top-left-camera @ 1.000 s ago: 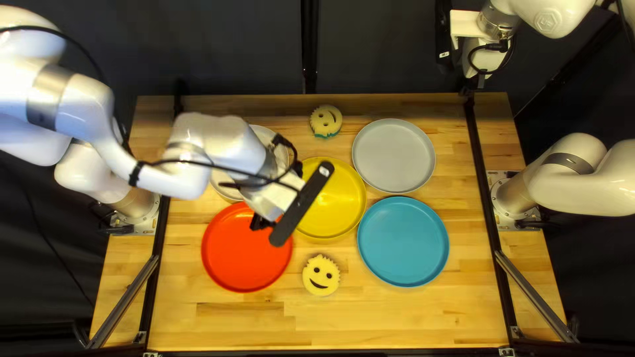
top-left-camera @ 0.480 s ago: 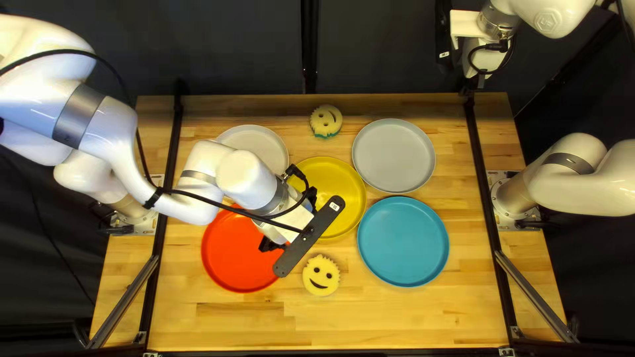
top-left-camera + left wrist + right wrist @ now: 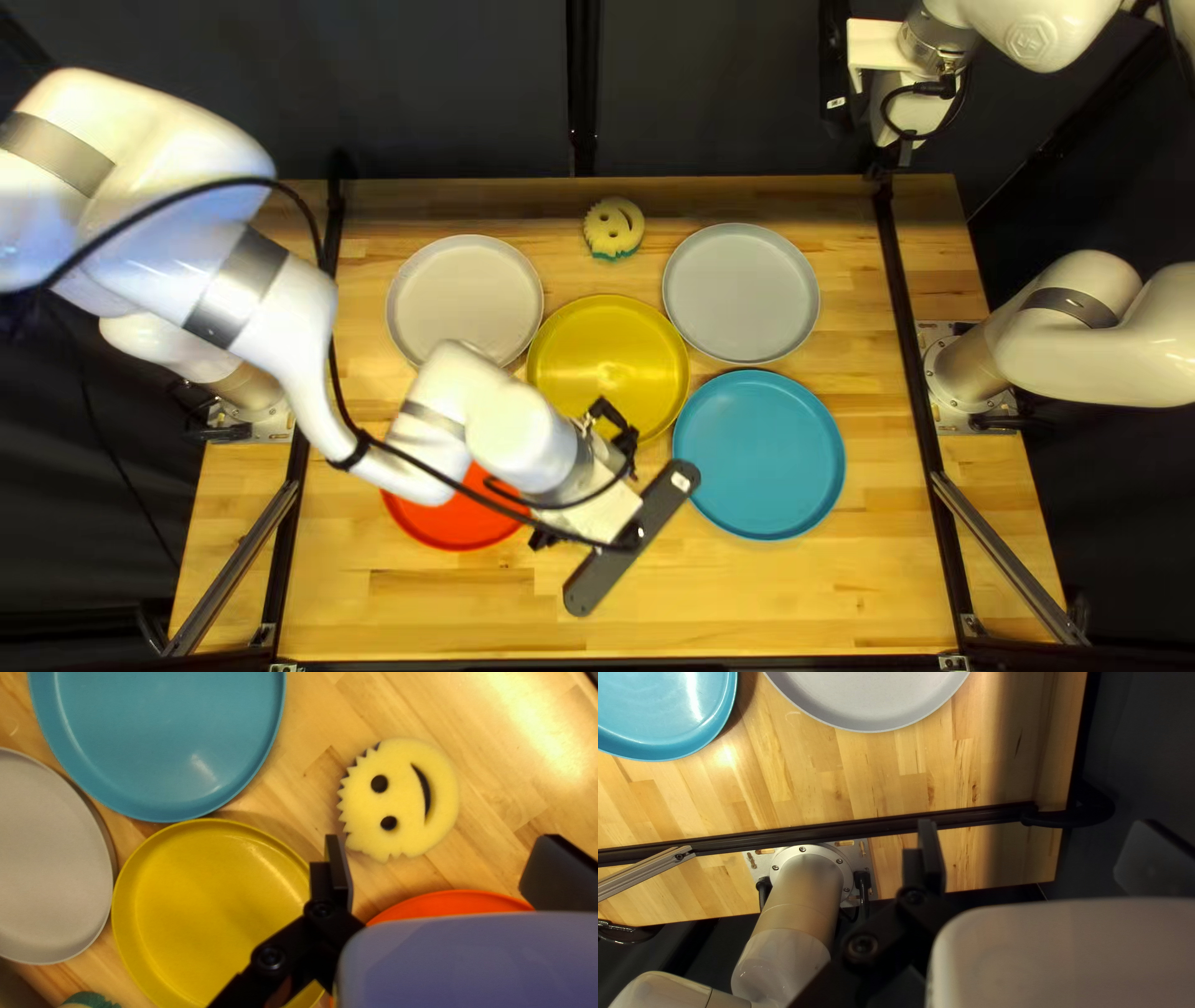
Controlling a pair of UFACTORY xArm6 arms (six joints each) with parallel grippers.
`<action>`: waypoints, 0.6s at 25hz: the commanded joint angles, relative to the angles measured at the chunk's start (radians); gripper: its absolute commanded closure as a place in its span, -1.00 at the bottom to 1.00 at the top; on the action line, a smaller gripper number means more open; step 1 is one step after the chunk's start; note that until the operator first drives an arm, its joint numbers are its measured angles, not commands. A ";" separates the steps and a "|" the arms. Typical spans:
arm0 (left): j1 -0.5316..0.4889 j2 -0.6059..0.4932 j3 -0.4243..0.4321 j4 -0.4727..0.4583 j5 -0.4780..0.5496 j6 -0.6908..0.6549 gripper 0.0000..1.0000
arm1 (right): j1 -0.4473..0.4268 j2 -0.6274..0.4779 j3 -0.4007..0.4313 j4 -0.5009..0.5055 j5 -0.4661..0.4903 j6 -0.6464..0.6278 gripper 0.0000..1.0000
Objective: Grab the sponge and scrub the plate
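The top left view slants down over the table [image 3: 797, 597]; both wrist views, closer, share the blue plate [image 3: 162, 734]

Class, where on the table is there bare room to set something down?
Bare wood lies between the blue plate and the table's near edge, and between the right-hand grey plate and the black rail beyond it. It is crowded around the yellow plate and where my left arm reaches over the red plate.

The left wrist view's yellow sponge [image 3: 436, 815] has 2 black eyes; the top left view's centre plate [image 3: 606, 355] is yellow, lower-left plate [image 3: 438, 523] red, lower-right plate [image 3: 762, 454] blue.
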 commanded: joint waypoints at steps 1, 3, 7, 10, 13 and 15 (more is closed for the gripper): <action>-0.041 0.078 -0.041 0.087 0.003 -0.112 -1.00 | 0.000 0.000 0.000 0.000 0.000 0.000 -1.00; -0.052 0.103 -0.049 0.136 0.008 -0.168 -1.00 | 0.000 0.000 0.000 0.000 0.000 0.000 -1.00; -0.058 0.147 -0.059 0.222 0.014 -0.266 -1.00 | 0.000 0.000 0.000 0.000 0.000 0.000 -1.00; -0.052 0.163 -0.048 0.270 0.017 -0.328 -1.00 | 0.000 0.000 0.000 0.000 0.000 0.000 -1.00; -0.033 0.175 -0.024 0.290 -0.006 -0.354 -1.00 | 0.000 0.000 0.000 0.000 0.000 0.000 -1.00; -0.031 0.166 -0.011 0.292 -0.005 -0.362 -1.00 | 0.000 0.000 0.000 0.000 0.000 0.000 -1.00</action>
